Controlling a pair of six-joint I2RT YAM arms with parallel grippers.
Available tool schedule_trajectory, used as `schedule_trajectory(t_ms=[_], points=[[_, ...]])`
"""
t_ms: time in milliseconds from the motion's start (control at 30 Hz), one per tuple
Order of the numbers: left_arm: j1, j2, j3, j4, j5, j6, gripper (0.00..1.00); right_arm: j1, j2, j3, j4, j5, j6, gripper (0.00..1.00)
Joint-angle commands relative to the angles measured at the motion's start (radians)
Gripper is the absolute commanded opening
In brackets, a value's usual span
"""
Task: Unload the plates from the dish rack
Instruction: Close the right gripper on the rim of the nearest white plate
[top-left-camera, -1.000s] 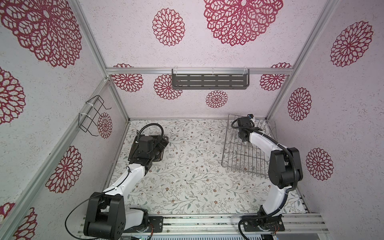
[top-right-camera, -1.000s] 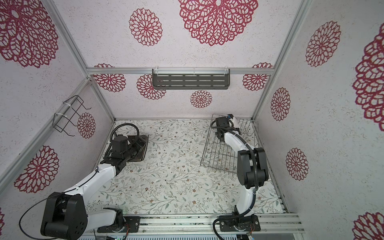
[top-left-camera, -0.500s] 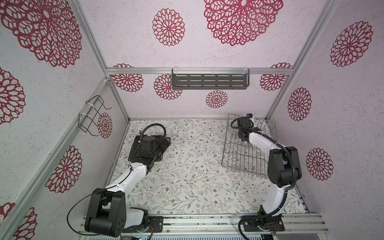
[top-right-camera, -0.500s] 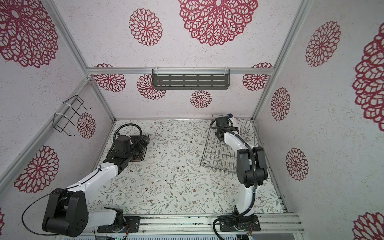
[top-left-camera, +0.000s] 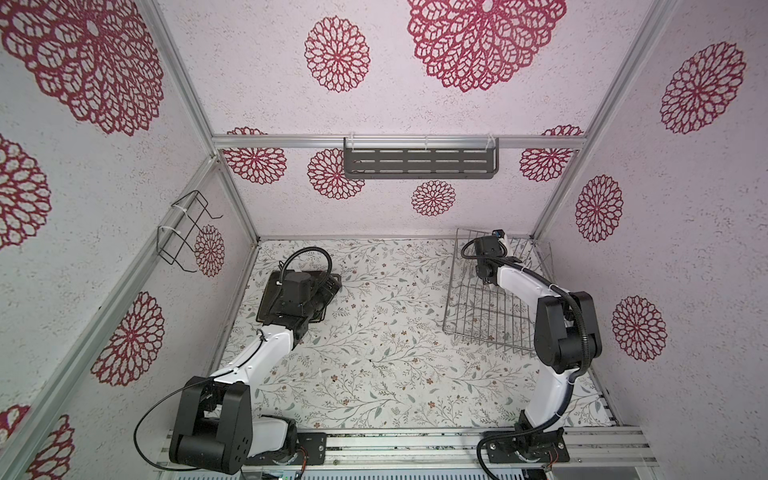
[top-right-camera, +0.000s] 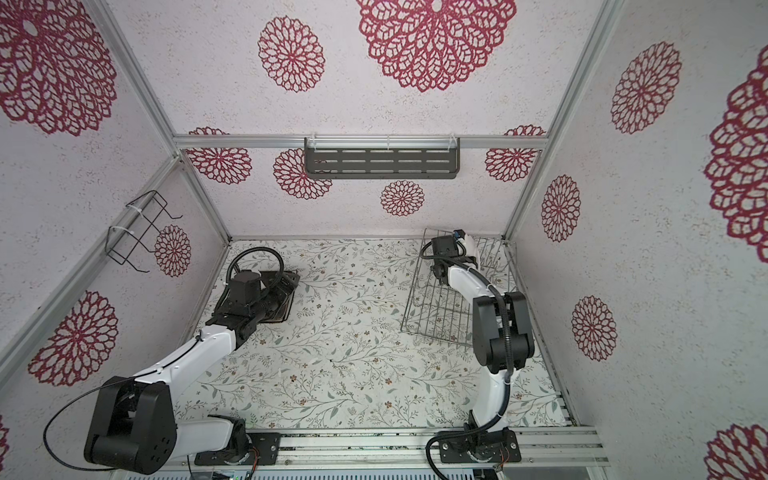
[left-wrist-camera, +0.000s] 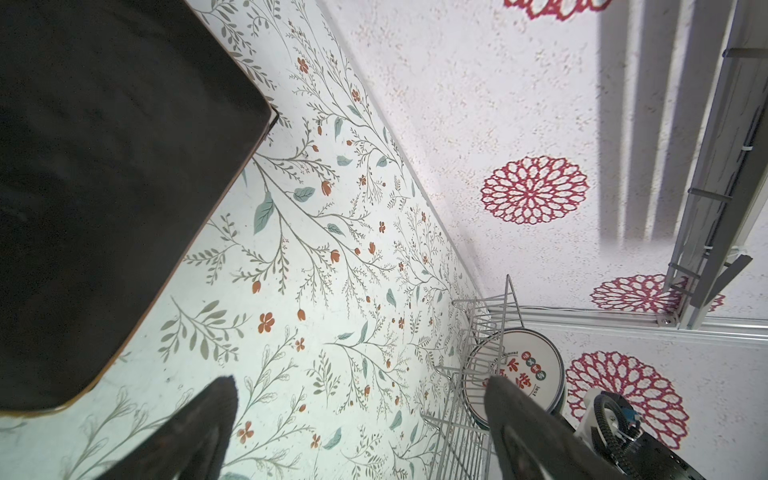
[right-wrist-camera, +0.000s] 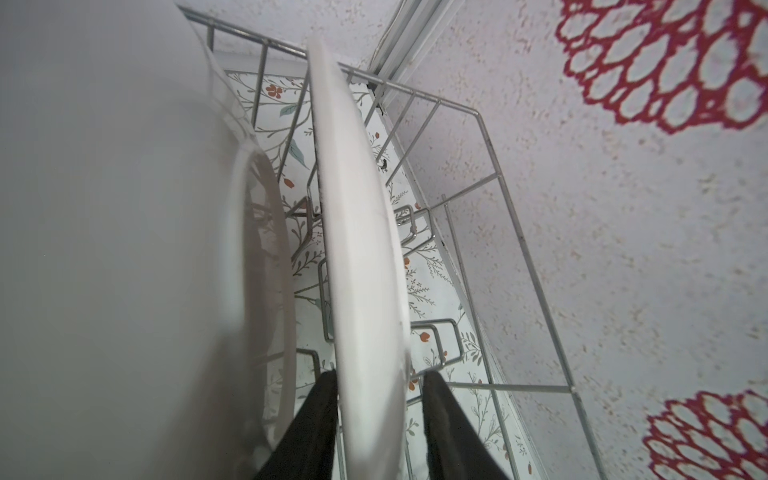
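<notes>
Right gripper (right-wrist-camera: 379, 376) unclenched astride white plate (right-wrist-camera: 357, 228) in dish rack (right-wrist-camera: 519, 232); left gripper (left-wrist-camera: 359, 382) released, near black plate (left-wrist-camera: 104, 166).

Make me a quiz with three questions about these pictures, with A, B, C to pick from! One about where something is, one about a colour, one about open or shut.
1. Where is the black plate?
A in the rack
B flat on the table
C on a chair

2. What colour is the plate between the right gripper's fingers?
A red
B black
C white

3. How is the left gripper?
A open
B shut on a plate
C shut on nothing

Answers:
1 B: the black plate lies on the table, away from the rack.
2 C: the right gripper straddles the edge of a white plate.
3 A: the left gripper's fingers stand wide apart, holding nothing.
</notes>
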Motion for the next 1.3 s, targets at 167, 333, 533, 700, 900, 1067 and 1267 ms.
schedule_trajectory(t_ms=[167,333,533,700,900,1067,1267], points=[[-0.017,0.010,0.030,0.031,-0.002,0.000,0.97,-0.013,0.007,0.002,0.031,0.019,-0.032,0.33],[-0.022,0.012,0.029,0.033,-0.007,-0.003,0.97,-0.014,0.011,0.004,0.034,0.024,-0.038,0.28],[-0.025,0.010,0.034,0.035,-0.008,-0.003,0.97,-0.014,0.005,0.003,0.035,0.027,-0.038,0.26],[-0.025,0.003,0.034,0.034,-0.008,-0.002,0.97,-0.013,0.014,0.001,0.046,0.055,-0.046,0.23],[-0.025,-0.008,0.034,0.031,-0.010,0.001,0.97,-0.013,0.003,-0.009,0.067,0.063,-0.049,0.19],[-0.025,-0.008,0.041,0.032,-0.009,-0.001,0.97,-0.011,-0.006,-0.016,0.074,0.076,-0.052,0.15],[-0.025,-0.004,0.041,0.038,-0.005,-0.003,0.97,-0.004,-0.009,-0.022,0.102,0.117,-0.079,0.11]])
